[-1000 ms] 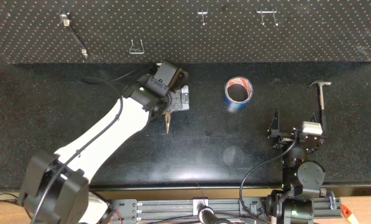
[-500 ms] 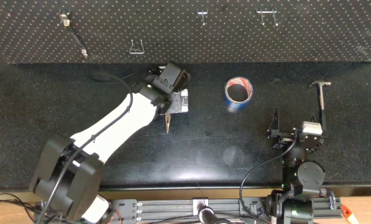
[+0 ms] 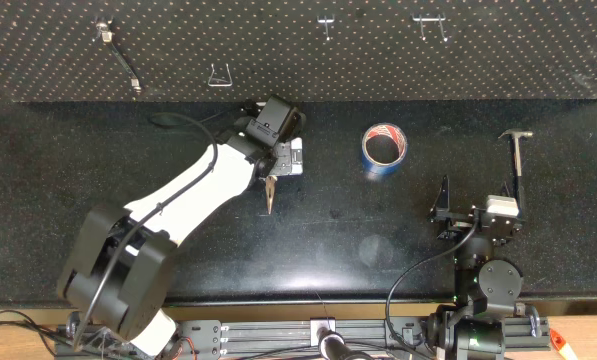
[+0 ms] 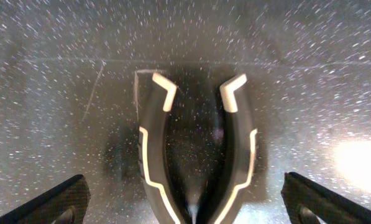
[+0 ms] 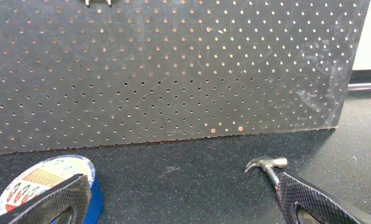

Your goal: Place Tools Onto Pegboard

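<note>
Pliers (image 4: 151, 155) are lying on the black table (image 3: 328, 230) just in front of the pegboard (image 3: 378, 50), their handles splaying apart. Left gripper (image 4: 188, 202) is hovering over them with its fingers spread wide on either side, gripping nothing. Right gripper (image 3: 475, 212) is sitting near its base, likewise spread and empty, facing the tape roll (image 5: 42, 183) and the hammer (image 5: 269, 167), both lying on the table before the pegboard.

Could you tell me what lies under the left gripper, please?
The pliers lie on the black table beneath the left gripper, both handles visible between its open fingers. In the top view the gripper covers those handles, leaving the nose showing.
</note>
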